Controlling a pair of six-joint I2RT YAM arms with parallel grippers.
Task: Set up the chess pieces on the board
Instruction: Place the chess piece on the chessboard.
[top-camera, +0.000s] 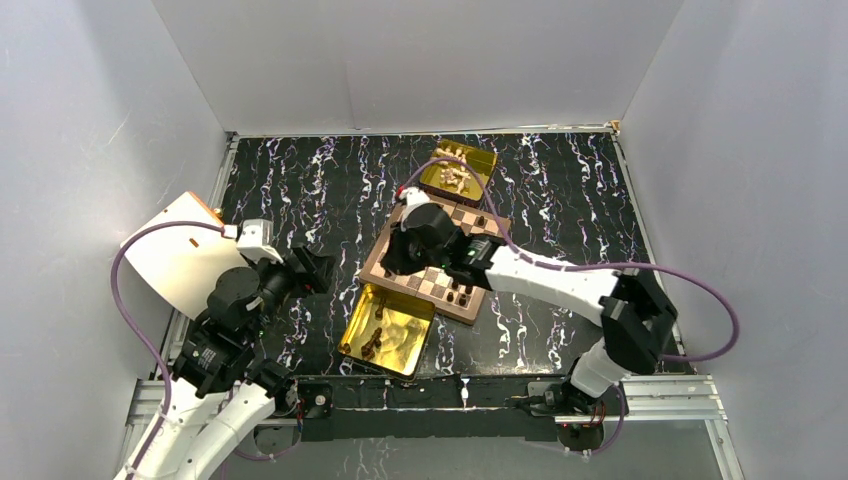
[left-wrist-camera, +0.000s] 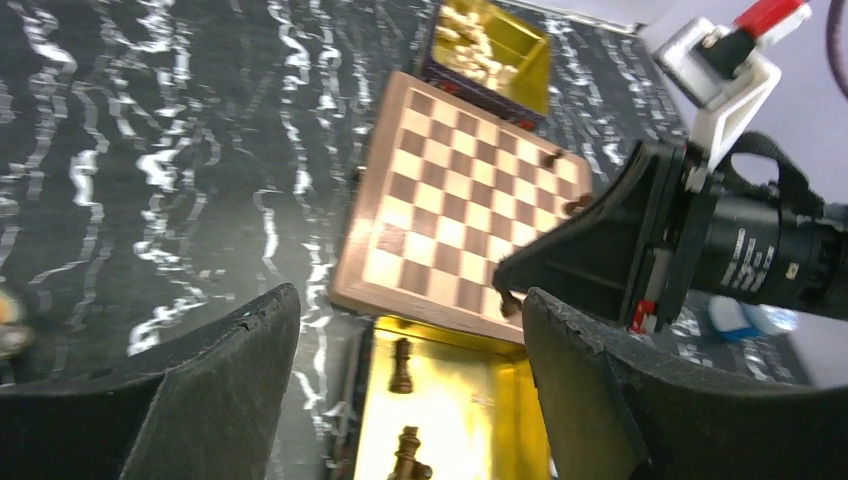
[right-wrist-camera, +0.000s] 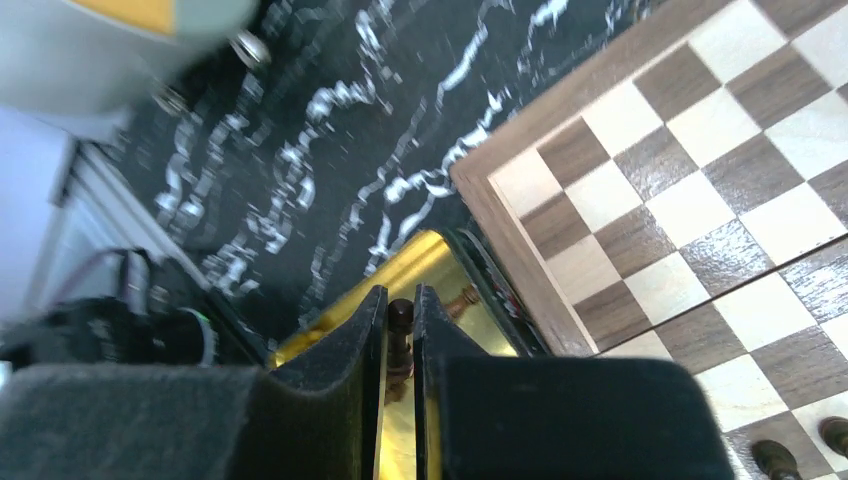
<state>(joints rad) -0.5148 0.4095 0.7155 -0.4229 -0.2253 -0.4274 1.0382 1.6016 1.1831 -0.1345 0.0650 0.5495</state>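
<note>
Above the chessboard (left-wrist-camera: 440, 190), by its edge nearest the gold tray (top-camera: 408, 318): right gripper (right-wrist-camera: 400, 305), jaws narrow, pinching a dark chess piece (right-wrist-camera: 401, 325). Left of the chessboard: left gripper (left-wrist-camera: 410, 310), jaws wide, holding nothing. Lower straight onto one square's centre, keep upright, release slowly, avoid the standing chessmen (right-wrist-camera: 772, 458) nearby.

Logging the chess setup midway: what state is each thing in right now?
Right claw: shut on a dark piece.
Left claw: open, empty.
Board: mostly bare, a few placed pieces standing.
Near tray: holds spare dark pieces.
Far tray: holds cream pieces.
</note>
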